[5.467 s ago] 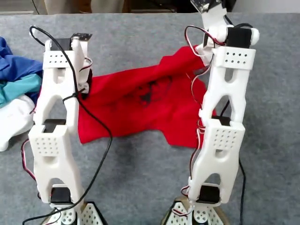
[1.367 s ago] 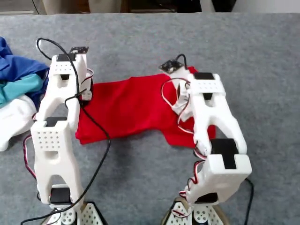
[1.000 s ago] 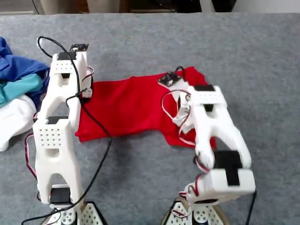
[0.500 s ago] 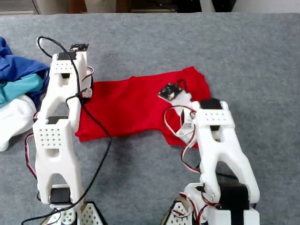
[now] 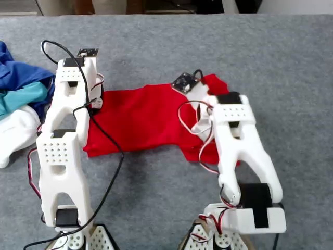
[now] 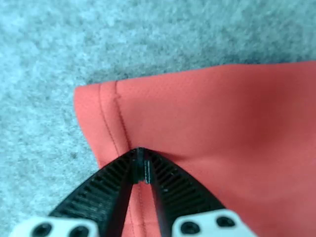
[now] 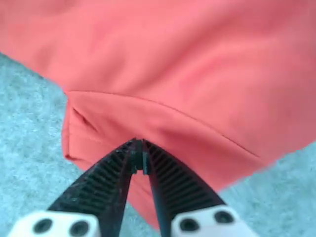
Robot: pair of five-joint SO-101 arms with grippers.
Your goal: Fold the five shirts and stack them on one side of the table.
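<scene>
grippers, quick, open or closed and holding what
Left gripper: jaws closed on the shirt, by its hem.
Right gripper: jaws closed on a fold of the shirt.

Desk (image 5: 156, 47) brightly and evenly lit by diffuse light from above. Shadows beneath both arms soft and faint. Wrist views show gentle shading across the red shirt (image 6: 222, 123).
</scene>
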